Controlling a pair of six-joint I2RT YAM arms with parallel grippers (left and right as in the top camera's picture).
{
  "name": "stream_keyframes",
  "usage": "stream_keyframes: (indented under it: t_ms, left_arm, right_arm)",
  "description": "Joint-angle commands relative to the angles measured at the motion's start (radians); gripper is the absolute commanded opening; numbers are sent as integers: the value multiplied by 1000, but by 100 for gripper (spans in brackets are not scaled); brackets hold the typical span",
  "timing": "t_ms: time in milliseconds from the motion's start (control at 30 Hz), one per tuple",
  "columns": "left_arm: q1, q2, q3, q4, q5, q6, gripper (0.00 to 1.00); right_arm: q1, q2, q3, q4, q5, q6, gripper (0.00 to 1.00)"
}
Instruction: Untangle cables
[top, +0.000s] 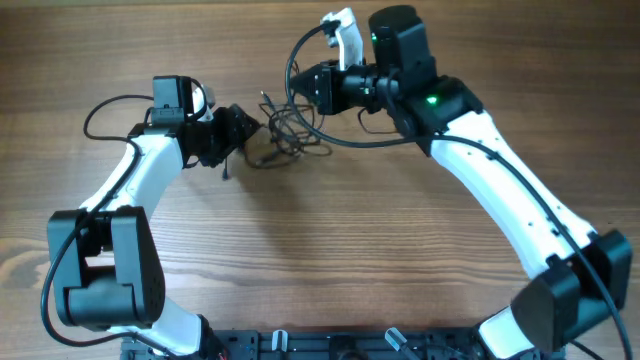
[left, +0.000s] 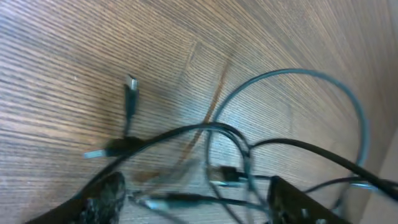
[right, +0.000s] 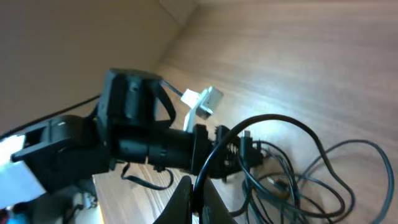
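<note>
The cables (top: 285, 138) are a bunch of thin black cords tangled on the wooden table between my two grippers. My left gripper (top: 238, 128) is open at the bunch's left edge. In the left wrist view its fingers (left: 199, 202) straddle several strands, and a loose plug end (left: 130, 87) lies on the wood beyond them. My right gripper (top: 312, 88) is above the right of the bunch. In the right wrist view its fingers (right: 196, 199) are shut on one black cord that arcs up and over the tangle (right: 298, 180).
The left arm's wrist (right: 137, 140) sits just across the tangle from my right gripper. The arm bases and a black rig (top: 330, 345) line the table's front edge. The table's far edge (right: 177, 37) is behind the left arm.
</note>
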Motion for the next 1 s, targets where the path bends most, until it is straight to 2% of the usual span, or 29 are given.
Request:
stream_keyframes:
  t_ms: [0, 133, 167, 233, 333, 533, 633, 733, 833, 867, 900, 967]
  left_arm:
    - [16, 12, 0, -3, 23, 14, 100]
    - [74, 12, 0, -17, 58, 31, 100]
    - [84, 12, 0, -11, 125, 78, 100]
    - [100, 12, 0, 12, 399, 267, 100]
    - [92, 12, 0, 3, 662, 454, 100]
    - [-5, 12, 0, -31, 684, 676, 91]
    - [-66, 12, 0, -8, 588, 671, 89]
    - [-119, 12, 0, 55, 352, 485, 91]
    - [-149, 13, 0, 73, 205, 400, 79]
    - [-158, 13, 0, 76, 115, 342, 73]
    - [-163, 13, 0, 77, 48, 300, 67]
    - [-165, 17, 0, 76, -91, 224, 47]
  right_arm:
    - [2, -19, 17, -19, -10, -56, 4]
    - [2, -19, 16, -114, 12, -156, 4]
    - [2, -19, 16, -120, 27, -156, 4]
    - [2, -19, 16, -119, 40, -152, 4]
    - [2, -18, 16, -116, 123, -99, 4]
    - [1, -15, 16, -112, 171, 11, 4]
    - [1, -16, 16, -111, 158, 11, 4]
    - [1, -18, 16, -66, 87, 11, 4]
    - [1, -28, 16, -4, 41, 15, 4]
    - [1, -37, 16, 17, 37, 39, 4]
    - [1, -48, 16, 35, 32, 51, 4]
    - [1, -80, 16, 66, 18, 64, 4]
